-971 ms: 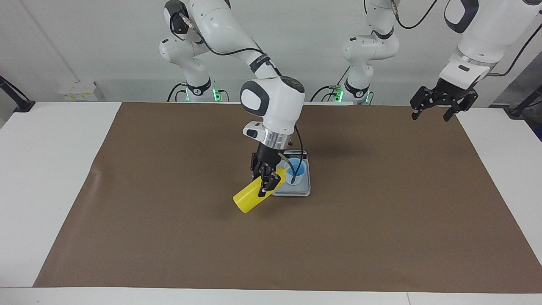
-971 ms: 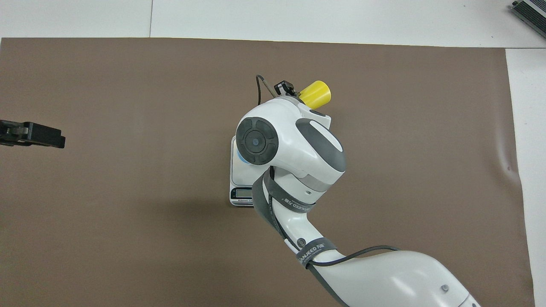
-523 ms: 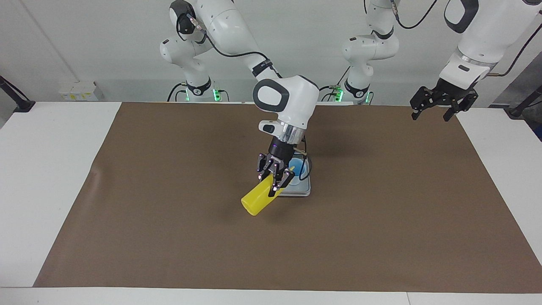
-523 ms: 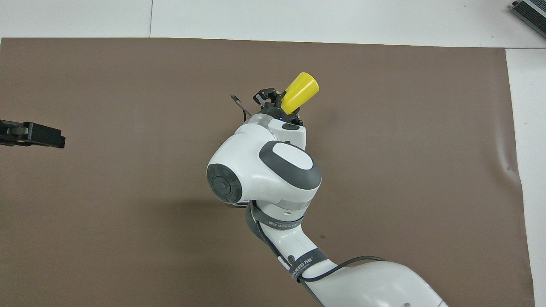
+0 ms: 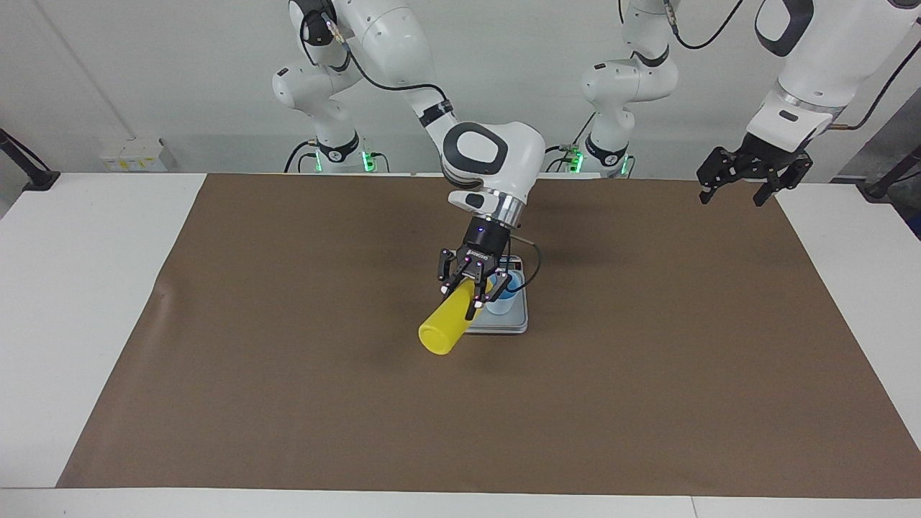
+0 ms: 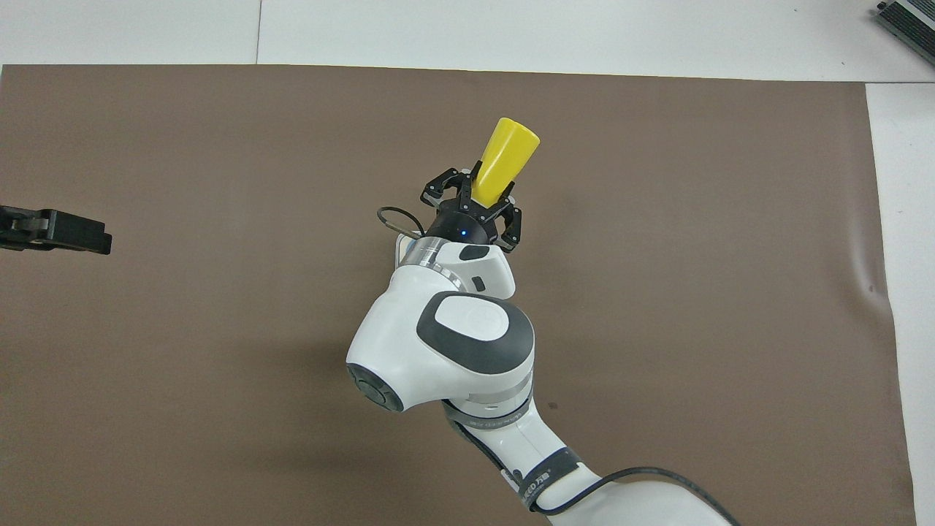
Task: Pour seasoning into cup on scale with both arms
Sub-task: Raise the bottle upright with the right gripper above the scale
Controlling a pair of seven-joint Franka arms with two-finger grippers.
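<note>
The right gripper (image 5: 471,295), its fingers clamped round the neck end of the yellow bottle (image 5: 447,326), held the bottle tilted with its nozzle end short of the blue cup (image 5: 501,298), which stood on the scale (image 5: 504,325) at mid-bench; the bottle's base hung clear of the scale, on the side away from the robots. To pour well, the nozzle should probably sit over the cup's mouth and dip below the base, the tilt raised gradually so the flow does not overshoot, and the bottle kept off the rim so the cup is not nudged. The left gripper (image 5: 748,176), fingers spread wide and empty, waited high over the brown mat (image 5: 647,403) at its own end of the bench (image 5: 86,288).

Hidden: the nozzle tip behind the fingers, any stream, the cup's contents and the scale's display; from overhead, the right arm covered the cup and nearly all of the scale.
</note>
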